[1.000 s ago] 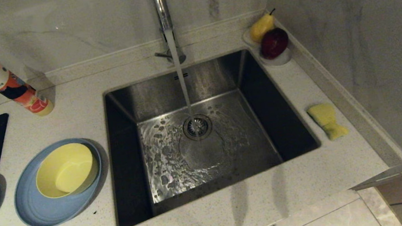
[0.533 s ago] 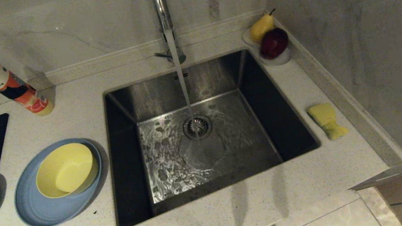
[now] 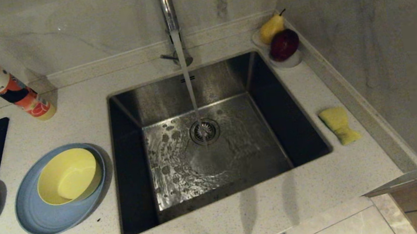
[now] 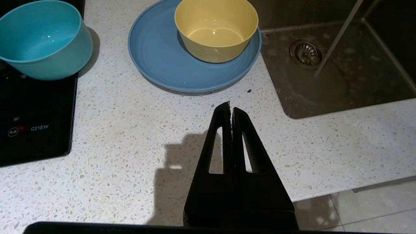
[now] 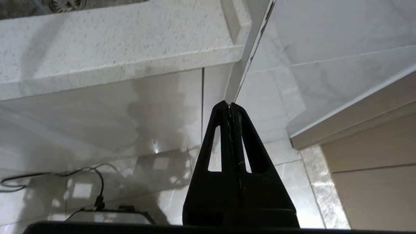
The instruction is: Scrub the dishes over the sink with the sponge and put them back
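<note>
Sponge (image 3: 339,124) unmoved beside sink (image 3: 123,103), left hand (image 4: 231,110), right hand (image 5: 229,105) pressed together

The sink (image 3: 132,114) is brushed steel, wet and shiny, the bench (image 3: 79,105) speckled polished stone, and the plate (image 4: 156,58) and bowls look smooth, matt plastic.

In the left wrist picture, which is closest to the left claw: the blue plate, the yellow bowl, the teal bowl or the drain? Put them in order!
From the shut left claw, which hovers over the counter:
1. Blue plate, just ahead of the tips.
2. Yellow bowl, sitting on the plate, further back.
3. Drain, down in the sink, off to one side.
4. Teal bowl, far off on the other side, on the black cooktop's edge.
</note>
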